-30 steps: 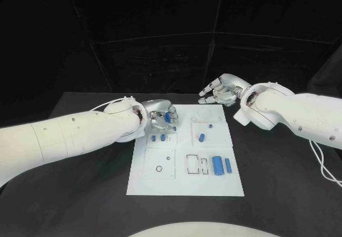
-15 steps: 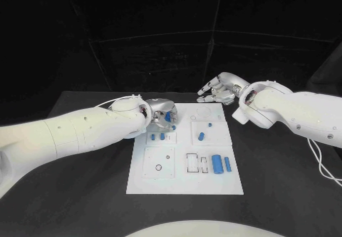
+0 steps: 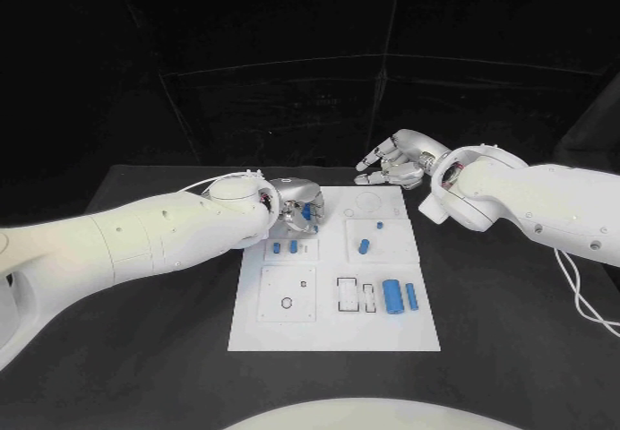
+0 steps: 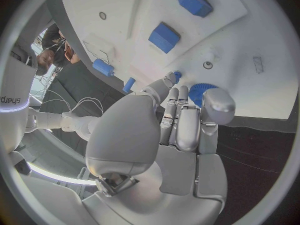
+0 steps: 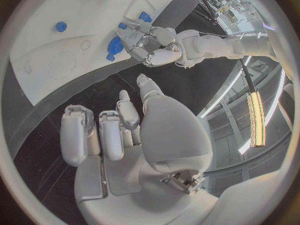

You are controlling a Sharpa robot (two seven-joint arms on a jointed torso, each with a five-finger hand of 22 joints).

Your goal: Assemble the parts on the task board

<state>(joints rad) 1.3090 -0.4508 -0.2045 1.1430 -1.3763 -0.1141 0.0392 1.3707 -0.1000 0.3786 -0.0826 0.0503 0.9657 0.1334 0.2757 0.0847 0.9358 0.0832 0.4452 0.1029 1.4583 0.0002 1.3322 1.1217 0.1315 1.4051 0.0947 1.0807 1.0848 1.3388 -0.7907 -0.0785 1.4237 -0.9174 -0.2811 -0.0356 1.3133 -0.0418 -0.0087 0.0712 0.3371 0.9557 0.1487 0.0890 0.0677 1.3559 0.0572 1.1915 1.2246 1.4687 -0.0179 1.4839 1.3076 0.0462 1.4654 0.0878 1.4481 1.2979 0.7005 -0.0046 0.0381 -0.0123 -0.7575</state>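
The white task board (image 3: 336,331) lies mid-table. My left hand (image 3: 297,206) hovers over its far left corner and pinches a round, ribbed blue part (image 3: 310,213) between thumb and fingers; the left wrist view shows that blue part (image 4: 200,92) at the fingertips, just above the board (image 4: 250,40). My right hand (image 3: 398,166) hangs past the board's far edge, fingers loosely bent and apart, holding nothing. The right wrist view shows the right hand (image 5: 119,130) empty, and the left hand (image 5: 150,45) with the blue part (image 5: 114,46).
Two small blue blocks (image 3: 284,247) lie just near of the left hand. Two blue pegs (image 3: 365,245) sit in the middle right panel. Two blue cylinders (image 3: 400,296) lie beside rectangular slots at the near right. Black table surrounds the board.
My left arm has rolled and its hand has shifted slightly right over the board's far left corner, still holding the blue part. The right hand has stayed still.
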